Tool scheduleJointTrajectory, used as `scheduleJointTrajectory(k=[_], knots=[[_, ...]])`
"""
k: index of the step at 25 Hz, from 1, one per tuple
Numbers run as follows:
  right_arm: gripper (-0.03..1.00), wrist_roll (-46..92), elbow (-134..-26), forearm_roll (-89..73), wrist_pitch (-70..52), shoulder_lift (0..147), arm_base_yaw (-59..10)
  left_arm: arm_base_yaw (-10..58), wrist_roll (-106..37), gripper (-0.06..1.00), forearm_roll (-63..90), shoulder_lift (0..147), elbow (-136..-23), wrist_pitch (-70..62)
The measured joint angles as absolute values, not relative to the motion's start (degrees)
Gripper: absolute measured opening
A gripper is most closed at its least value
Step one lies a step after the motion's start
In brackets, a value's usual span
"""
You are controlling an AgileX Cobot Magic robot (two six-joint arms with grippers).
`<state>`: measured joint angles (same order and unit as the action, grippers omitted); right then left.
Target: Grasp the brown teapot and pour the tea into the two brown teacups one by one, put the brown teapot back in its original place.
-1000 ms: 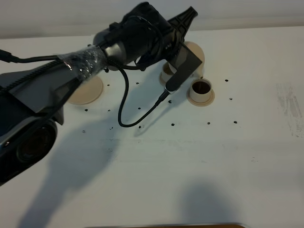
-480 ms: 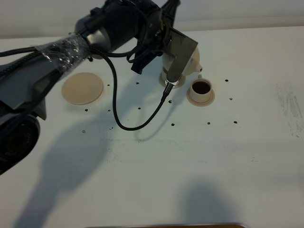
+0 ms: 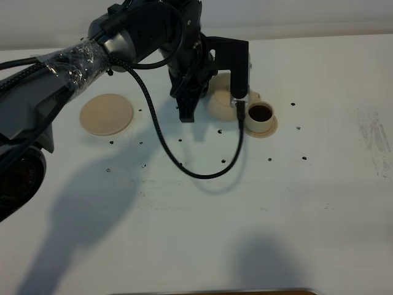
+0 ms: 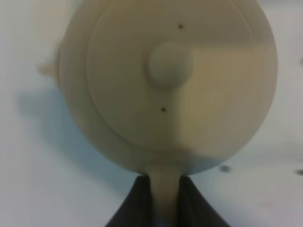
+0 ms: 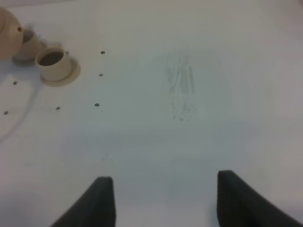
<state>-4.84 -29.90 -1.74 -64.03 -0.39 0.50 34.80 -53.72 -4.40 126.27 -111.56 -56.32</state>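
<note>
Toward the far side of the white worktop (image 3: 307, 203), the left pincer (image 4: 165, 191) is clamped on the loop handle of the squat pale tan ceramic teapot (image 4: 165, 85), whose knobbed lid faces the wrist camera. The teapot is just beside a small tan teacup filled with dark tea (image 3: 260, 113) on its little round saucer (image 3: 261, 131). A second matching cup (image 5: 29, 45) shows close against the pot. The wide flat tan saucer (image 3: 107, 114) lies well apart, to the left. The right pincer (image 5: 165, 203) hangs with its jaws spread over the worktop.

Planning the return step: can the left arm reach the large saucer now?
Probably yes: the large saucer lies bare on that arm's side; nothing stands between it and the teapot in the left gripper.
</note>
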Motion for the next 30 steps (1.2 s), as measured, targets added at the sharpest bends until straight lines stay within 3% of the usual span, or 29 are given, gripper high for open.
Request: scheduleJointTrajectory(k=[12,30], knots=[[0.49,-4.8,-29.9,-1.7,-64.0,-0.4,0.5,34.8,-31.5,0.08,-1.4,125.7,-110.7,-64.8],[0.49,-4.8,-29.9,-1.7,-64.0,-0.4,0.5,34.2,-25.9,0.08,2.9,125.1,-94.2,-44.6]])
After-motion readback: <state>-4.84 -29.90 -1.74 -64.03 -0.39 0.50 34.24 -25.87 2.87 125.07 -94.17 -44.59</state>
